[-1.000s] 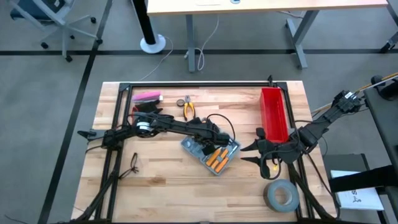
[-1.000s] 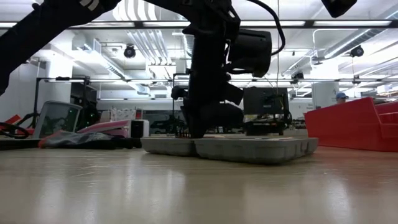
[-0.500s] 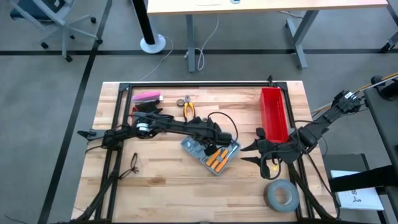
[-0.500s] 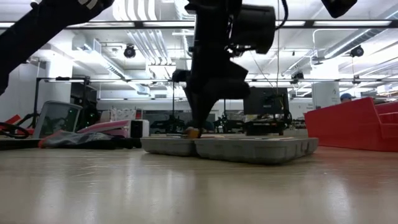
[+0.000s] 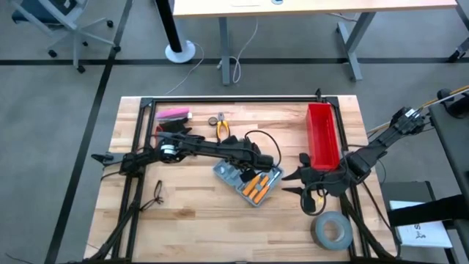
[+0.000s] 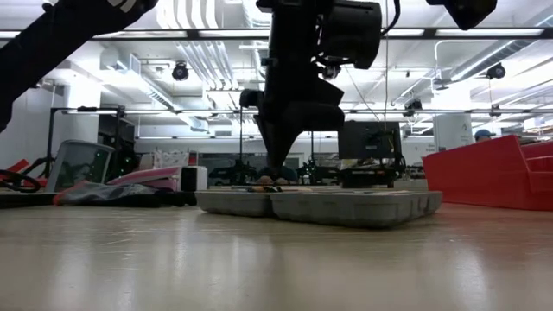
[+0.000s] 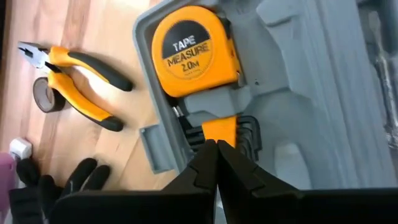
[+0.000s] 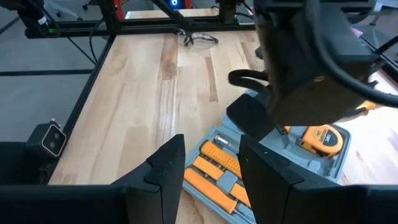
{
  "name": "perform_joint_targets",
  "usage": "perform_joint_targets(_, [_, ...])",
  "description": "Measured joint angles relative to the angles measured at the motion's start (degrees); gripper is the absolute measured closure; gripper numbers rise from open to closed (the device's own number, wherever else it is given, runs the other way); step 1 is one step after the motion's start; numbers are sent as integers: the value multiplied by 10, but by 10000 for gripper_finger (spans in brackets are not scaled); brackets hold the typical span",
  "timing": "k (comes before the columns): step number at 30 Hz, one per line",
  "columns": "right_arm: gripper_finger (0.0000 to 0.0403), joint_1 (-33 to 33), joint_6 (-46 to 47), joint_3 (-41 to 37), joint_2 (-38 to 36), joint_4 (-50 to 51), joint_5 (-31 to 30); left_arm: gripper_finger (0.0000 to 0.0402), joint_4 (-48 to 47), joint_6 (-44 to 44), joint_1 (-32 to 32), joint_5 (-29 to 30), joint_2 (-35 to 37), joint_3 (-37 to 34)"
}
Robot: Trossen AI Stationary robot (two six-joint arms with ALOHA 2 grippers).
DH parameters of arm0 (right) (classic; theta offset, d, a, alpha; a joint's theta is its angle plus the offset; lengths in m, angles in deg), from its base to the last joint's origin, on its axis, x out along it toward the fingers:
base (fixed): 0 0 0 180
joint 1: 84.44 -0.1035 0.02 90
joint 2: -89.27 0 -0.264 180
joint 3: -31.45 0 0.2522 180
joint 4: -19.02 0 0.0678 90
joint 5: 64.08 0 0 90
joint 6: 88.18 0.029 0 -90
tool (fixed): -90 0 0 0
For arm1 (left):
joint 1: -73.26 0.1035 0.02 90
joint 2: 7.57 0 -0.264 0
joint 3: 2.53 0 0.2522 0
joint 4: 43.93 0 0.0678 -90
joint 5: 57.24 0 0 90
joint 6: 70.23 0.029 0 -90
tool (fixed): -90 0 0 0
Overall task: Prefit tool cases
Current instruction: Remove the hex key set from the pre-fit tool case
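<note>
Since a second ago the left gripper has lifted slightly, clenched empty over the hex-key set in the open tool case mid-counter, tape measure and orange drivers seated, pliers left out, right gripper parted nearby.

The table is made of pale planked wood, finished smooth with a slight sheen. On it, the case is moulded in matt grey plastic. The tape measure inside it is cased in glossy orange plastic.
</note>
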Motion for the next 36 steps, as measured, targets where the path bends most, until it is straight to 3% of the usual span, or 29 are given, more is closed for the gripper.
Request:
perform_joint_targets(8, [272, 0, -1, 0, 2, 1, 0, 388, 4, 51, -14, -54, 1, 30])
perform_joint_targets(17, [272, 0, 0, 0, 1, 4, 0, 288, 9, 76, -53, 0, 1, 15])
perform_joint_targets(22, [272, 0, -1, 0, 1, 0, -1, 248, 22, 74, -50, 1, 1, -7])
perform_joint_targets(36, [272, 3, 3, 0, 0, -4, -5, 264, 53, 67, -44, -63, 1, -34])
